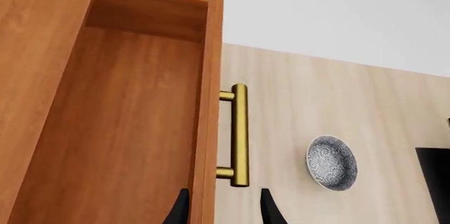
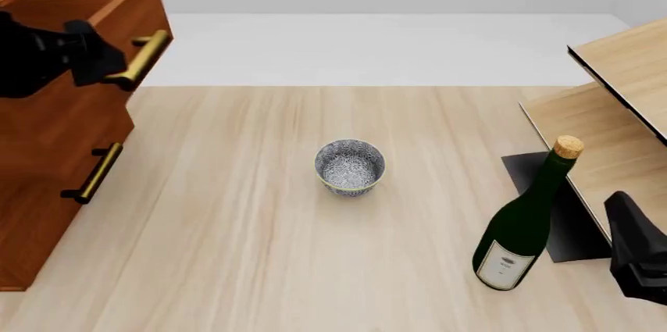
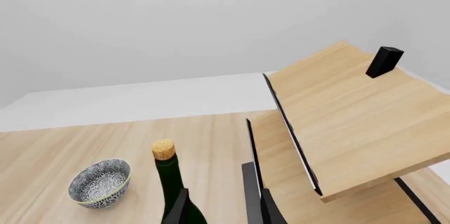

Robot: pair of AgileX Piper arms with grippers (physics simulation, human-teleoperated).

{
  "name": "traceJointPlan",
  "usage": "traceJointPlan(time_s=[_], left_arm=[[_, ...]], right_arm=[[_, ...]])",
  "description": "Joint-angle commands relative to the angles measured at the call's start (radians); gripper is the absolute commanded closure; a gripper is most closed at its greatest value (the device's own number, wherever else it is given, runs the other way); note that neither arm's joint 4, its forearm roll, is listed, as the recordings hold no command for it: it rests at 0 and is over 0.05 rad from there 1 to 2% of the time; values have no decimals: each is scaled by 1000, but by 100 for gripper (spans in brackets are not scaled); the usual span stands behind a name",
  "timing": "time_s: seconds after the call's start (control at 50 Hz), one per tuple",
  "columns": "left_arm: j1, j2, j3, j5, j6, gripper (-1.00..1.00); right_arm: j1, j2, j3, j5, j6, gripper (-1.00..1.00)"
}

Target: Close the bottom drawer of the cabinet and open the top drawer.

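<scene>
Top drawer (image 2: 99,4) of the cabinet (image 2: 47,183), far left of the table (image 2: 240,223): pulled out, box interior exposed in the left wrist view, front panel standing proud of the drawer fronts below. Brass handle (image 2: 143,57) at the left gripper (image 2: 105,62); its fingers (image 1: 271,211) straddle the drawer front and handle bar with a visible gap, parted rather than clamped. No firm contact discernible.

Bottom drawer: its front shows at the left of the front view, and it is shut. The one lower front visible sits flush. Judgement: opening step largely done or near its end; remaining work is possibly more travel, then release.

Clearance: drawer front overhangs the table edge zone; open wood ahead of it. Patterned bowl (image 2: 351,166) sits mid-table, well apart from the drawer's path. Wine bottle (image 2: 524,223) and pale shelf unit (image 2: 625,113) far right, beside the idle right gripper (image 3: 221,208), fingers apart, holding nothing, bottle close ahead of it.
</scene>
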Motion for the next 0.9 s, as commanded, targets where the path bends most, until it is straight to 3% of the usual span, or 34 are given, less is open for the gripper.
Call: traceJointPlan(time_s=[0.02,0.9], left_arm=[[-53,52,26,-14,-19,-100],[-206,148,-69,-56,-76,-100]], right_arm=[[0,-2,0,2,1,-100],[-6,21,-1,-18,9,-100]])
